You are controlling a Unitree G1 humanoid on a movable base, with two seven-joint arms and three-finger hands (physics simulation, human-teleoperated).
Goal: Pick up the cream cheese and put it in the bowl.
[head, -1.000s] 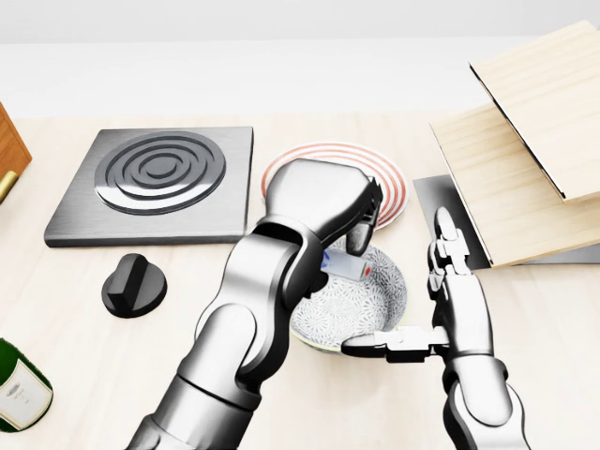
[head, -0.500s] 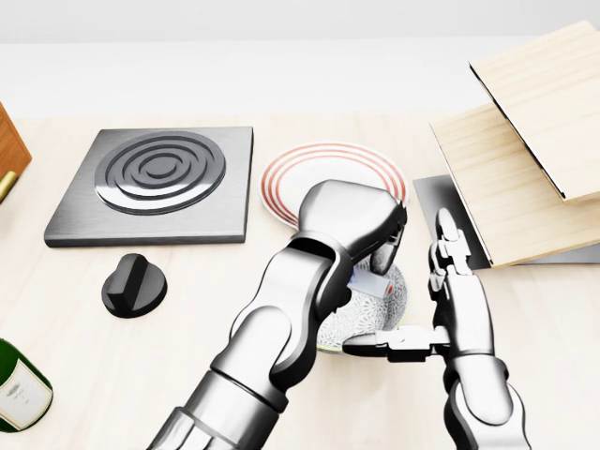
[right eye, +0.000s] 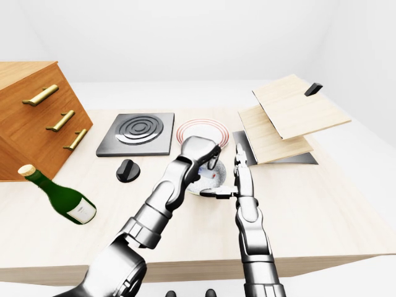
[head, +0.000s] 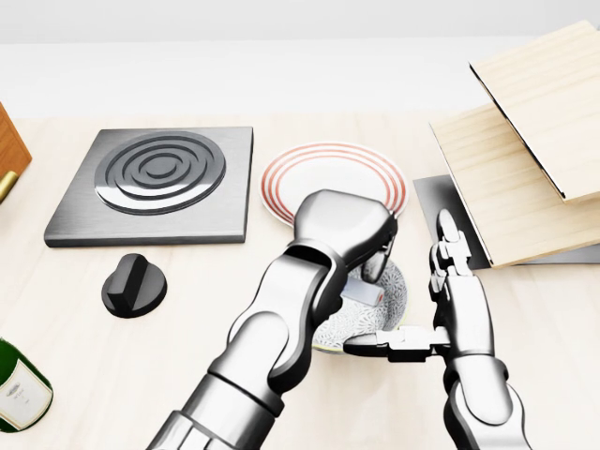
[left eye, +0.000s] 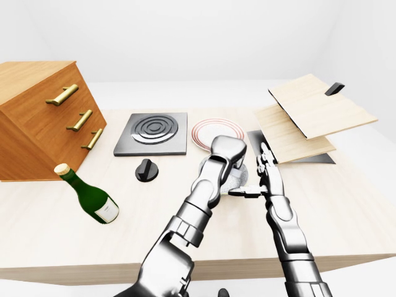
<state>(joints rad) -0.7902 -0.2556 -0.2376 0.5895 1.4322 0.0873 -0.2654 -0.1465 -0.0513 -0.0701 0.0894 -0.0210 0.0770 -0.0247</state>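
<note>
The patterned bowl sits on the wooden table, just below the red-ringed plate in the head view. My left hand reaches down into the bowl, fingers curled and shut on the cream cheese, a small pale box that lies low inside the bowl, mostly hidden under the hand. In the right-eye view a white end of the cream cheese with a red dot shows beside the fingers. My right hand stands open and upright against the bowl's right side, thumb stretched left along the rim, holding nothing.
A red-ringed plate lies above the bowl. Left of it are a grey burner slab and a black knob. A green wine bottle and a wooden drawer cabinet stand far left. Tilted wooden boards rise at right.
My left hand has carried the cream cheese rightward and down from above the bowl's left rim into the bowl, then eased slightly left. The right hand has not moved.
</note>
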